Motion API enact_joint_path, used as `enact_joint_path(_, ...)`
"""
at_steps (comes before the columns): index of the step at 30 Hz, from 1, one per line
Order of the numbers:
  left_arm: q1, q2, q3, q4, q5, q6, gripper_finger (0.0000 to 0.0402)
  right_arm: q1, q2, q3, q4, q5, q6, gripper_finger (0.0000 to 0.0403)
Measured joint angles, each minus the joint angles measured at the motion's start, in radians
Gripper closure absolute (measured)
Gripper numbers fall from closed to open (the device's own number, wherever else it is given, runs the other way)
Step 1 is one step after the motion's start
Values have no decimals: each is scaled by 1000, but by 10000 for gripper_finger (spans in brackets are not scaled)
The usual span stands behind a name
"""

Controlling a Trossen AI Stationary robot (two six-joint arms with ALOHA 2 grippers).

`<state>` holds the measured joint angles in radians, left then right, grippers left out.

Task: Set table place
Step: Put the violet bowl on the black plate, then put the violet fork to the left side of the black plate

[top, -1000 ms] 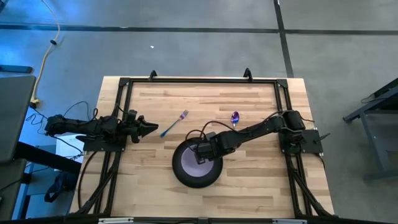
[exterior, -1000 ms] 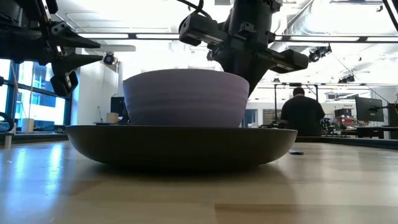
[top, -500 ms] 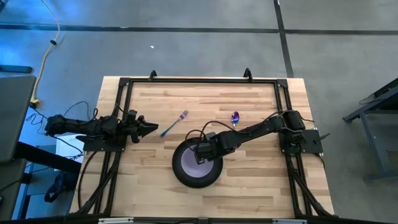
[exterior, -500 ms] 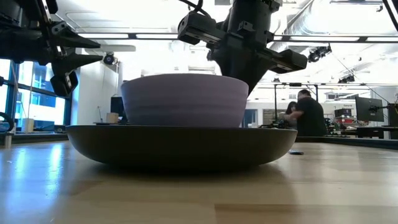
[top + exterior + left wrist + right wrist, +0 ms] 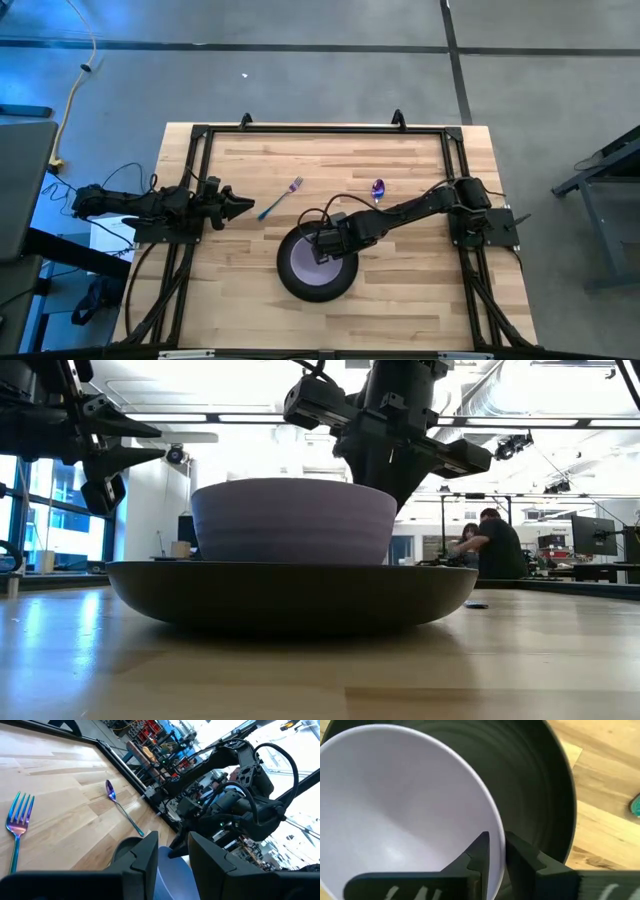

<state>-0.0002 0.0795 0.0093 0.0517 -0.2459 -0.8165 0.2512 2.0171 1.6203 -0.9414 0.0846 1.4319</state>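
The lavender bowl [image 5: 310,264] stands by its base inside the round black plate [image 5: 288,282] near the table's middle front; the low view shows the bowl [image 5: 295,520] level in the plate [image 5: 290,600]. My right gripper [image 5: 497,842] points down at the bowl's rim on the side toward the table's right edge, slightly open, one finger inside and one outside. The fork [image 5: 282,198] and the spoon [image 5: 378,189] lie flat on the wood farther back. My left gripper [image 5: 245,207] waits open and level at the table's left edge. My right gripper straddles the bowl's rim [image 5: 496,826] from above, one finger [image 5: 481,845] inside the bowl and the other [image 5: 516,847] outside, over the plate. A narrow gap shows between them. I cannot tell whether either finger touches the rim. The bowl rests on the plate.
The black rail frame [image 5: 320,129] edges the table. Bare wood lies on both sides of the plate and toward the near edge. Beyond the table, people [image 5: 495,545] are at desks in the room.
In the low view the bowl has slid a little toward the picture's left on the plate, and its rim has sunk a little and now lies level. Both arms have kept their places.
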Motion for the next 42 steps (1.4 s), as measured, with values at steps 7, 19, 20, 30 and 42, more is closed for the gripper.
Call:
enact_joint_path(7, 0, 0, 0, 0, 0, 0, 307, 0, 0, 0, -9, 9, 0, 352)
enact_joint_path(19, 0, 0, 0, 0, 1, 0, 307, 0, 0, 0, -19, 12, 3, 313)
enact_joint_path(20, 0, 0, 0, 0, 1, 0, 307, 0, 0, 0, -19, 12, 3, 305)
enact_joint_path(30, 0, 0, 0, 0, 1, 0, 307, 0, 0, 0, -19, 12, 2, 257)
enact_joint_path(42, 0, 0, 0, 0, 1, 0, 307, 0, 0, 0, 5, 13, 0, 256)
